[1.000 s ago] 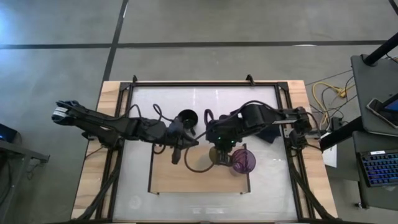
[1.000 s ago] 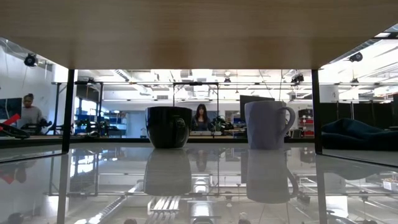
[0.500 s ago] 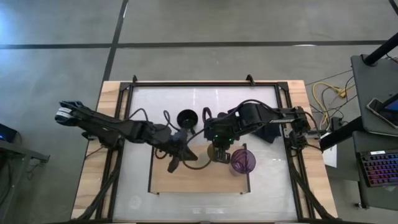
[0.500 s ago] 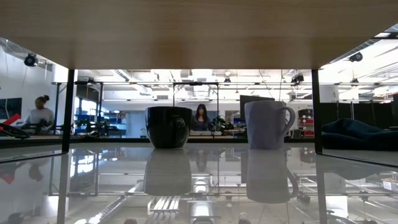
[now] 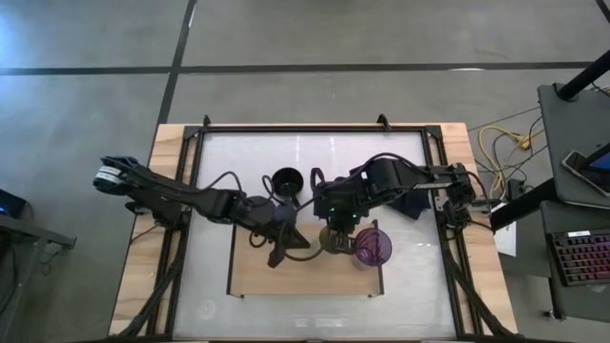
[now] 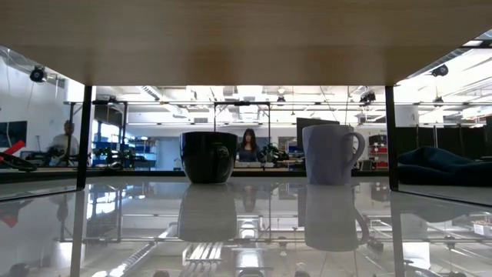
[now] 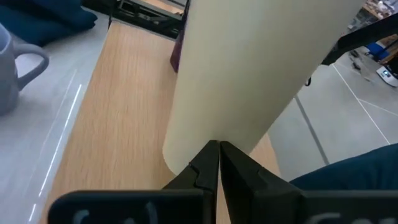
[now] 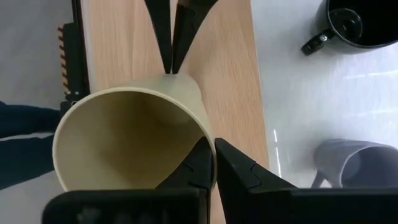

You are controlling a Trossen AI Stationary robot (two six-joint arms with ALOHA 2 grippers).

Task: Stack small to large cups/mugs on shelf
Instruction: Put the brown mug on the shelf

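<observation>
The pale cream cup [image 8: 134, 134] hangs tilted over the light-wood shelf [image 5: 305, 274], its mouth toward my right wrist and its base toward my left gripper. My right gripper [image 8: 213, 146] is shut on its rim. My left gripper [image 7: 217, 144] is shut at its base. In the high view the left gripper [image 5: 286, 248] and the right gripper [image 5: 335, 233] flank the cup from left and right. The translucent purple cup [image 5: 372, 246] stands upright on the shelf's right part. The black mug [image 6: 207, 156] and the grey-lavender mug [image 6: 330, 154] stand on the glass tabletop beyond the shelf. My left gripper has its two fingertips closed together on the edge of the cup's base [image 7: 208, 138], coming roughly level from the table's left, in line with the cup. The cup slants up and away from the tips, clear of the shelf. My right gripper pinches the cup's wall at the rim [image 8: 202, 134], one finger inside the mouth and one outside. The cup is tilted in the hold, its base [image 8: 174, 78] pointing away toward the other gripper's fingers [image 8: 163, 37].
A dark blue cloth [image 5: 415, 205] lies on the tabletop right of the mugs, under the right arm. Black brackets [image 8: 71, 56] stand at the shelf's short ends. The shelf's left half [image 5: 257, 276] is bare wood. People show far off in the room behind.
My left gripper has swung toward the table's near edge and to the right, from beside the black mug down over the shelf, and its tips now meet the cream cup's base. My right gripper has stayed about where it was, at the cup's rim.
</observation>
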